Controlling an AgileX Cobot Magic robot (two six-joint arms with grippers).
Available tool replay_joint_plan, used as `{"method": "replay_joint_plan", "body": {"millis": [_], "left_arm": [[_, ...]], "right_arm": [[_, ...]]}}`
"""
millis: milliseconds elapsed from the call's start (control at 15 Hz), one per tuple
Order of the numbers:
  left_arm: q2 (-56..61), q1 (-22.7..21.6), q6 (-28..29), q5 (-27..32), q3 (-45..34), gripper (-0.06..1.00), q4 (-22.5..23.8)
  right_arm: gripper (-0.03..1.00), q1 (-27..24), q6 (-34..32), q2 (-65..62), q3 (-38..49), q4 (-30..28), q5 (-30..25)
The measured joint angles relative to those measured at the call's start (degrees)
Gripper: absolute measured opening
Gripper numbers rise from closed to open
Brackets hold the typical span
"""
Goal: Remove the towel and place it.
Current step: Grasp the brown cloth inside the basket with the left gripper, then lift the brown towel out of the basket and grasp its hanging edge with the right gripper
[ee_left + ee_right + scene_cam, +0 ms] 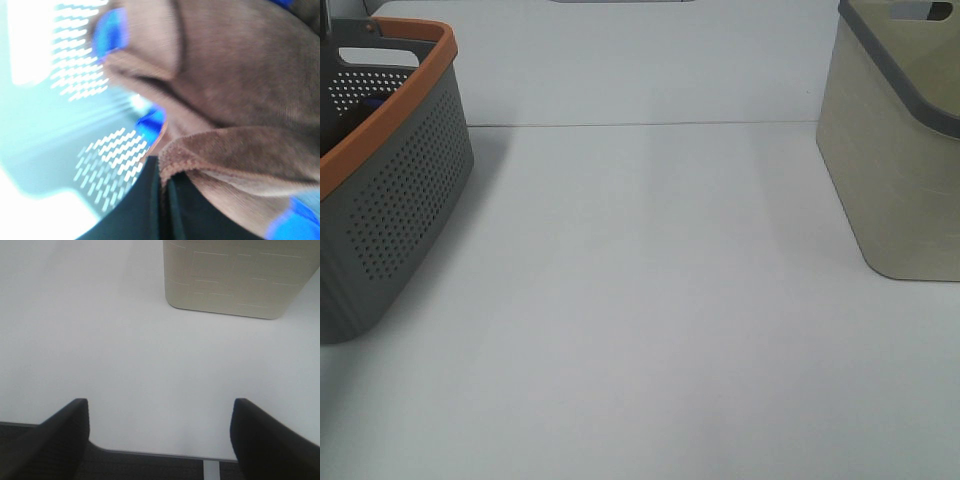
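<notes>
**Left wrist view.** My left gripper (162, 162) is fully closed. Its two black fingers (135, 210) meet with only a thin seam between them. The towel (240, 75) fills most of the view as brown terry cloth, bunched in folds and blurred. A hemmed edge (172, 159) lies right at my fingertips and seems to be pinched there, so I read the grip as being on the towel. Blue items (111, 31) show among the folds, too blurred to name. Just beside the cloth is a perforated wall (75, 60) with light coming through its slots.

**Right wrist view.** My right gripper (160, 407) is wide open with nothing between its fingers (55, 440). It hangs above the white table (100, 330). The beige basket (235, 275) stands ahead of it and well apart from it.

**High view.** The grey basket (390, 200), which has an orange rim and perforated walls, stands at the table's left edge. The beige basket (890, 170), which has a grey rim, stands at the right. The two are well apart, with bare table (650, 300) between them. The grey basket's perforations match the wall seen next to the towel, so the towel lies inside that basket. From this view I cannot make the towel out.
</notes>
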State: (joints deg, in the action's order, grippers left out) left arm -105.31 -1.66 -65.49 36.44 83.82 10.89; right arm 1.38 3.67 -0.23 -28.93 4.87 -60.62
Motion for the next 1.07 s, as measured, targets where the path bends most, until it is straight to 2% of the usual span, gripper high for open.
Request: {"method": "replay_joint_plan", "body": {"millis": [267,533,600,1067], "left_arm": [[8.82,0.0,12.03,5.33,0.0,0.0,0.0],[16.27,0.0,21.31,5.67,0.0,0.0,-0.52],[19.6,0.0,24.47,5.39,0.0,0.0,-1.83],[25.61,1.15,25.15,4.07,0.0,0.0,-2.35]], "right_arm": [[0.77,0.0,0.0,0.0,0.0,0.0,0.0],[0.77,0.0,0.0,0.0,0.0,0.0,0.0],[0.77,0.0,0.0,0.0,0.0,0.0,0.0],[0.77,0.0,0.0,0.0,0.0,0.0,0.0]]}}
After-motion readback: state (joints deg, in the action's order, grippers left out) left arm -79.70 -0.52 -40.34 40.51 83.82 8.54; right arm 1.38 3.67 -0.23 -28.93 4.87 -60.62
